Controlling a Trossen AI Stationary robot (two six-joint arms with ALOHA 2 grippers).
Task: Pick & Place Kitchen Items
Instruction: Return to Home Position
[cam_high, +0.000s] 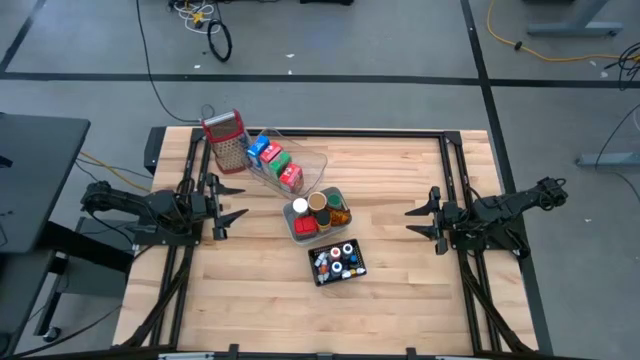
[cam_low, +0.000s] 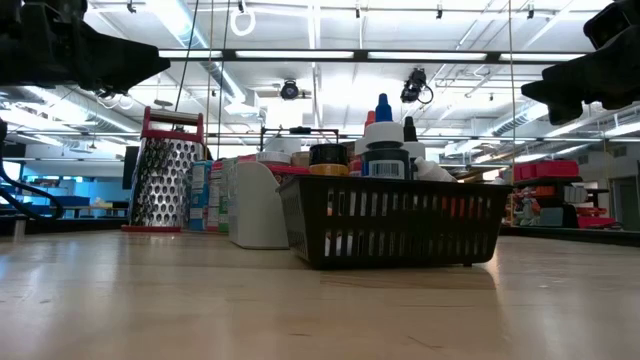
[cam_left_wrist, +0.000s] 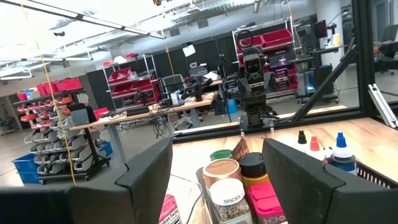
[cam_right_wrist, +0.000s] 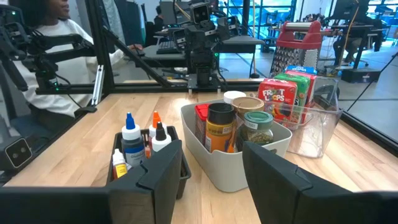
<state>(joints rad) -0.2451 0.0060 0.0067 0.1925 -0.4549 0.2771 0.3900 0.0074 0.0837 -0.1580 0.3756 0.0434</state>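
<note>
With every item binned, we judge the step in hand to be the parking of both arms, and doing it well mostly means leaving things alone. The left end effector (cam_high: 238, 201) hangs over one side edge of the worktop (cam_high: 400, 290), and the right end effector (cam_high: 413, 221) over the opposite edge. Both are released, fingers spread, with nothing between them. The low view shows them raised well above the surface. We would hold that height, keep the fingers apart, and settle each arm level at its own edge without swinging inward, since the tall bottle tips are the likeliest thing to clip. All the kitchen goods lie in the stretch between the two end effectors, touching neither. The cartons (cam_high: 278, 163) stand in the clear tray (cam_right_wrist: 317, 134), ahead of the left end effector and off toward the far side, just beside the grater (cam_high: 225, 138). The jars and cans (cam_high: 315, 208) fill the grey tray (cam_right_wrist: 217, 168), straight ahead of the left end effector and nearer to it than to the right one. The food colouring bottles (cam_high: 337, 262) sit in the black tray (cam_low: 400, 228), ahead of both and toward the near side, well apart from either set of fingertips.
</note>
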